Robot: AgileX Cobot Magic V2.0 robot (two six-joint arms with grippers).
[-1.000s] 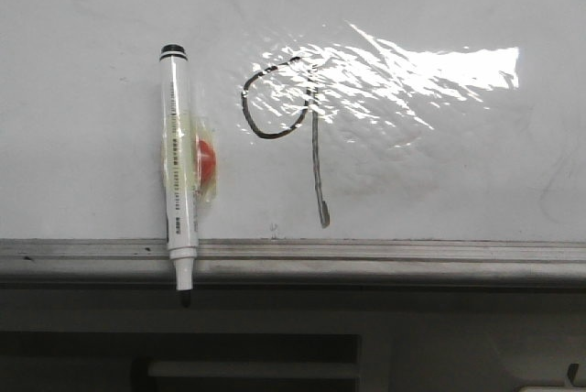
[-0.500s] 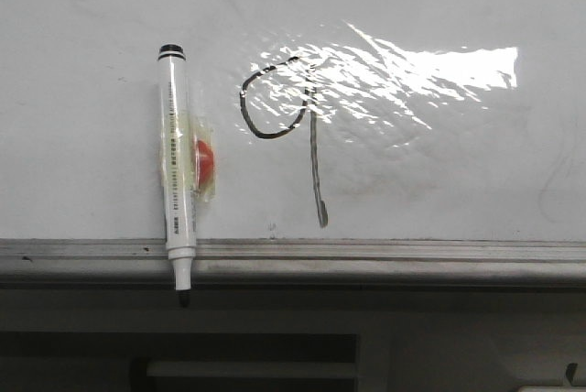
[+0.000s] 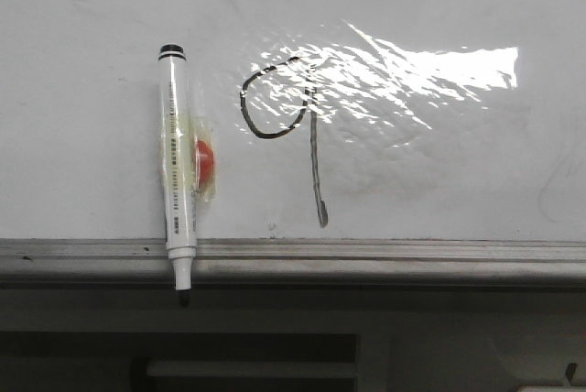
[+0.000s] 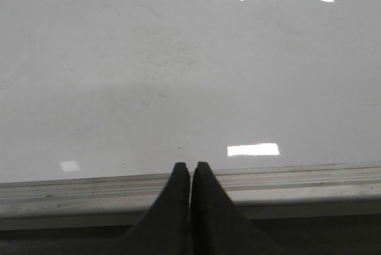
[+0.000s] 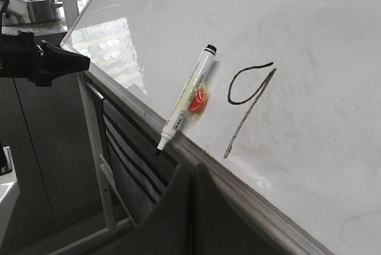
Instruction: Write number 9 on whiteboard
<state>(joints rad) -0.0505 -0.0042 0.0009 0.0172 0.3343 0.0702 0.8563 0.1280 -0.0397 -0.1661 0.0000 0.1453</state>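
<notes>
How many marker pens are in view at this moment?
1. The marker pen lies on the whiteboard, left of the number 9, its tip past the board's lower frame edge. No others show.

Blk tapered pincer fingers (image 4: 178, 207)

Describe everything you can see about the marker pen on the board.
The marker pen is a slim white barrel with small printing down its side, a black band at its top end and a bare black tip at the bottom, with no cap on. It hangs upright on the whiteboard, fixed by yellowish clear tape over a red spot. Its tip reaches past the grey frame. It sits left of the number 9; no gripper touches it.
</notes>
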